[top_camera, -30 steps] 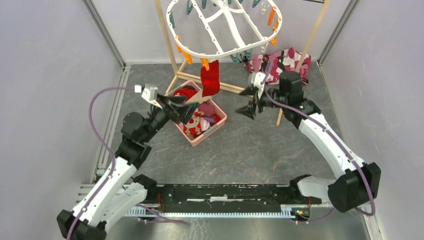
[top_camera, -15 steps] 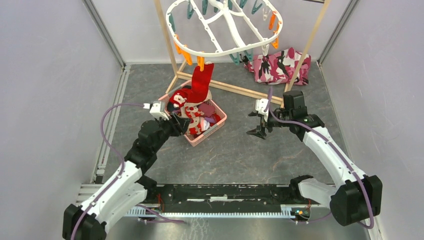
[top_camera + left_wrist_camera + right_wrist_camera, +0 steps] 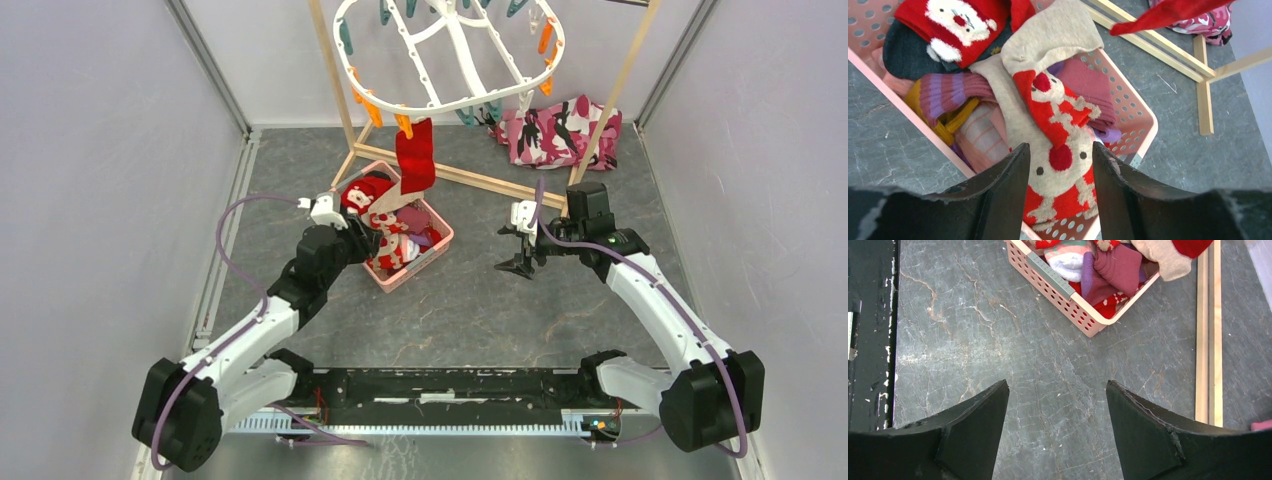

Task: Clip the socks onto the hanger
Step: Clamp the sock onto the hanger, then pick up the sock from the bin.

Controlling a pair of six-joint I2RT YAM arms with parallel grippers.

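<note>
Nearest the arm bases, over the grey table [image 3: 480, 320], the right gripper [image 3: 1057, 385] hangs with its jaws wide and nothing between them, well to the right of the pink basket [image 3: 1147, 131]. Over that basket the left gripper [image 3: 1060, 147] points only slightly downward with its jaws about half apart, one finger on each side of a beige sock with a red reindeer face [image 3: 1048, 115]. The fabric between them looks flat, not gathered. Most socks are piled in the basket. Farther back, one red sock [image 3: 415, 160] hangs from an orange peg [image 3: 404, 124] on the hanger [image 3: 455, 103]. To pick well, I judge the left gripper should sink onto this top sock alone, pinch near one end and lift straight up, so the neighbours stay behind and a free edge hangs ready for a peg.
</note>
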